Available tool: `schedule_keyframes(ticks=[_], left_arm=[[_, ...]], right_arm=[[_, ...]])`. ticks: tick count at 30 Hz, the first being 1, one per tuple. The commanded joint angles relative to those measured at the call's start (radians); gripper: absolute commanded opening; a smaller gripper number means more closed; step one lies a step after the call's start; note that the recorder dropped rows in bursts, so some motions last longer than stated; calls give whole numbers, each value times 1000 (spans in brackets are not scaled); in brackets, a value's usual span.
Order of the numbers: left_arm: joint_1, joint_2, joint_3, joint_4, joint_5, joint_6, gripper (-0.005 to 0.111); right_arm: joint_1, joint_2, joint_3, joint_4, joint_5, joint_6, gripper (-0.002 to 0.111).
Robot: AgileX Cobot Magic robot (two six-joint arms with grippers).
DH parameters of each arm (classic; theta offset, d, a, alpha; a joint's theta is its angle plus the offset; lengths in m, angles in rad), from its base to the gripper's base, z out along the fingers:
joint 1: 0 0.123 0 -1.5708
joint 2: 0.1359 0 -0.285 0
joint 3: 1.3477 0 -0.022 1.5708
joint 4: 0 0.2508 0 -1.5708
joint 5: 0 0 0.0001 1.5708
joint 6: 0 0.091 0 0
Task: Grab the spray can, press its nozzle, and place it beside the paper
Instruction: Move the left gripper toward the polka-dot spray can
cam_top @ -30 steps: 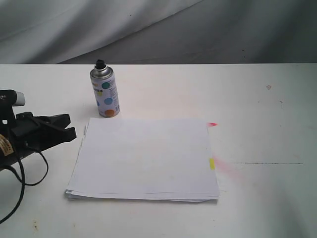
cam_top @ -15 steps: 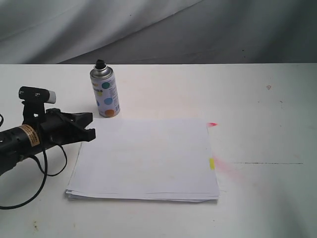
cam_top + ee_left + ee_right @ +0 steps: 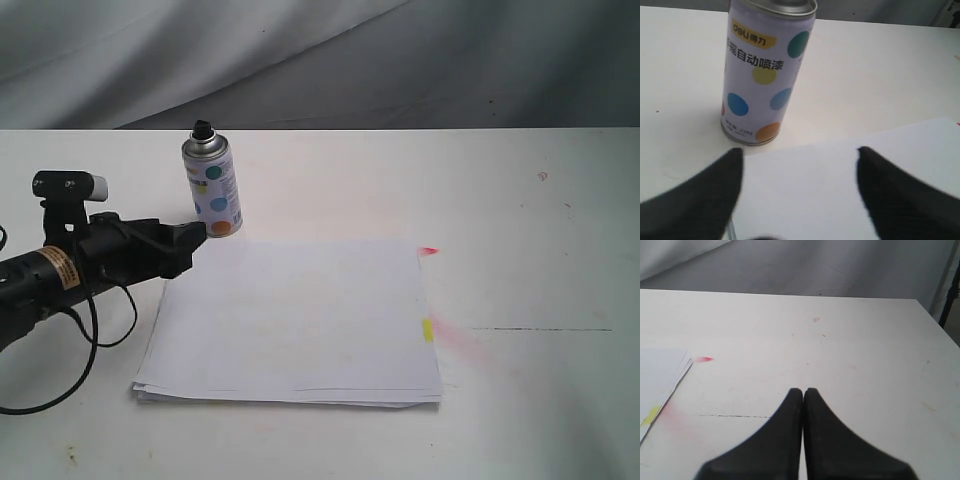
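The spray can [image 3: 213, 188] stands upright on the white table, white with coloured dots, a silver dome and a black nozzle [image 3: 203, 129]. It touches nothing. The paper [image 3: 292, 320] lies flat just in front of it, with yellow and pink marks on its right edge. My left gripper [image 3: 192, 240] hovers open over the paper's far-left corner, its tips a short way from the can's base. In the left wrist view the can [image 3: 765, 75] fills the space ahead of the open left gripper [image 3: 800, 152], above the paper [image 3: 840, 190]. My right gripper [image 3: 803, 391] is shut on nothing, over bare table.
The white table [image 3: 520, 200] runs wide to the right, with a thin dark line [image 3: 540, 329] and a pink stain [image 3: 465, 342] beside the paper. A grey cloth backdrop [image 3: 320, 60] hangs behind. A black cable [image 3: 70, 350] trails from the left arm.
My left gripper has come in from the left edge and moved right and away toward the can, reaching the paper's corner. The can and paper have not moved.
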Motion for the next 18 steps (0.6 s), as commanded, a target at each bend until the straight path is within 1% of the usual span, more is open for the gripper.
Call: schedule_keyframes(ticks=[1, 7, 11, 13, 16, 18], left_arm=[[-5, 4, -6, -5, -20, -18, 104], [-5, 4, -6, -5, -46, -5, 104], [-5, 4, -6, -36, -74, 51, 104], [-5, 4, -18, -62, -52, 75, 104], [-5, 4, -60, -62, 35, 77, 104], [-5, 13, -83, -62, 39, 77, 104]], right_arm=[[-8, -1, 4, 5, -2, 5, 0], [-8, -1, 4, 5, -2, 5, 0], [-8, -1, 4, 5, -2, 5, 0], [-8, -1, 4, 5, -2, 5, 0], [-8, -1, 4, 5, -2, 5, 0], [-8, -1, 4, 5, -2, 5, 0]])
